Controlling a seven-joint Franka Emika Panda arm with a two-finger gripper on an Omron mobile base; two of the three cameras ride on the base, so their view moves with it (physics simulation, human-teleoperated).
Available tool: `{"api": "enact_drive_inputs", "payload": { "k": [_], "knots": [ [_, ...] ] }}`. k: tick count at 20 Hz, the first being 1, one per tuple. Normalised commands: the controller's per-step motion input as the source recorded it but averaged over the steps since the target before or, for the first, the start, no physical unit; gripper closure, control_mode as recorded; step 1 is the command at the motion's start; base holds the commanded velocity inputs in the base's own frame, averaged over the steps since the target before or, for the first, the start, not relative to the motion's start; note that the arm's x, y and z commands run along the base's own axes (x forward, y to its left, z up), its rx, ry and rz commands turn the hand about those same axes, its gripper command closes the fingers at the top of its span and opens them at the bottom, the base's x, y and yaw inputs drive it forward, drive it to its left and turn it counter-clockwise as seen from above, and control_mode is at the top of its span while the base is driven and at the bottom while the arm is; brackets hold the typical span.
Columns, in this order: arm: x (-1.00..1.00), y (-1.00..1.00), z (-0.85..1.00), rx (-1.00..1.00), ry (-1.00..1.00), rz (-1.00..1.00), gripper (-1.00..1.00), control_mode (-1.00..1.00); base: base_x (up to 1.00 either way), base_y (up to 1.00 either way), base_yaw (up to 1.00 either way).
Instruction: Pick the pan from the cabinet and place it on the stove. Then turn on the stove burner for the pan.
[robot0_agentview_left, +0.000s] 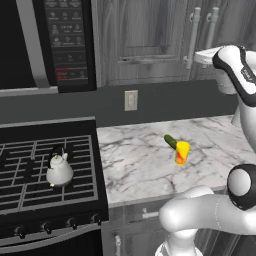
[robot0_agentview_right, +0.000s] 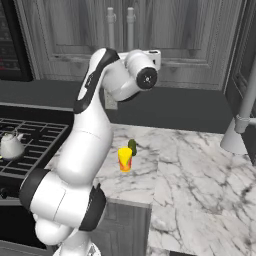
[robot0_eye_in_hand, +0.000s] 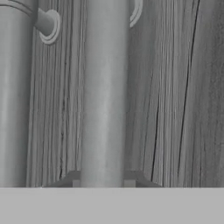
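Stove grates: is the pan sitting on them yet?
No. In the left base view the stove carries just a small white kettle on its grates, and the cabinet doors are shut.

Base cams flanking shared counter (robot0_agentview_left: 145, 150); hand cam tight on cabinet (robot0_eye_in_hand: 175, 87).

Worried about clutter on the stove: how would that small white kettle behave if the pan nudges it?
The kettle looks squat and round-bellied, so it would probably slide rather than tip. It stands on ridged grates, so it may catch and rock. Likely light if empty; the pictures can't tell.
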Motion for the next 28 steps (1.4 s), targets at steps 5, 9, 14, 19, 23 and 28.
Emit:
{"api": "enact_drive_inputs", "payload": {
  "k": [5, 9, 14, 19, 23, 28],
  "knots": [
    [-0.35, -0.42, 0.17, 0.0, 0.0, 0.09, 1.0, -1.0, 0.0, 0.0, 0.0],
    [-0.63, -0.46, 0.36, 0.0, -0.01, 0.02, 1.0, -1.0, 0.0, 0.0, 0.0],
    [-0.77, -0.48, 0.53, 0.0, -0.04, 0.0, 1.0, -1.0, 0.0, 0.0, 0.0],
    [-0.81, -0.49, 0.53, 0.0, 0.0, 0.0, 1.0, -1.0, 0.0, 0.0, 0.0],
    [-0.8, -0.49, 0.49, 0.0, 0.0, 0.0, 1.0, -1.0, 0.0, 0.0, 0.0],
    [-0.73, -0.56, 0.54, 0.0, 0.0, 0.0, 1.0, -1.0, 0.0, 0.0, 0.0]
  ]
}}
